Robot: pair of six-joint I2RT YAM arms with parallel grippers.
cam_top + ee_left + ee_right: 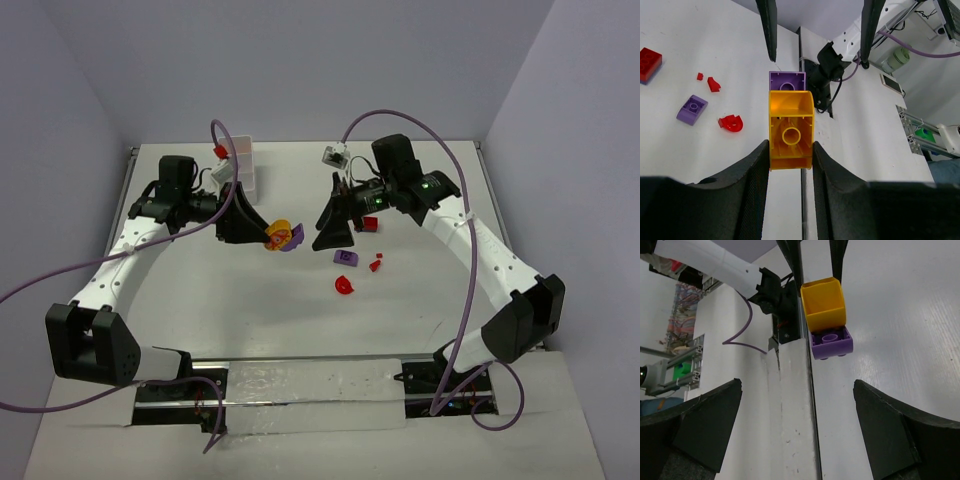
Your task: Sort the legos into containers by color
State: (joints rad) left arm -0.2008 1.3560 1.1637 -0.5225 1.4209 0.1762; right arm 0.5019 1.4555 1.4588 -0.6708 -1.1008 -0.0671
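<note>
Two hands face each other over the middle of the white table. The left hand is partly closed, its two black fingers pressing the opposite sides of a hollow orange plastic lego block. A square purple lego brick is joined to the far end of that block, beyond the fingertips, and the pair is carried above the table. The right hand stands fully spread and holds nothing; its open jaws point at the held pair, which sits just in front of them without contact.

The white plastic three-compartment tray lies at the far left of the table, behind the left hand and near the far wall. Its contents cannot be made out. The loose pieces lie right of centre, below and near the right hand, well apart from the tray. The widest stretch of bare table runs left of these pieces, towards the near edge.

Count of lego pieces in view, seven:
- Orange: one, held.
- Purple: two, namely the one joined to the orange block and one loose purple brick.
- Red: four, namely one rectangular red brick, one round red piece, and two tiny red bits lying just beside each other.
</note>
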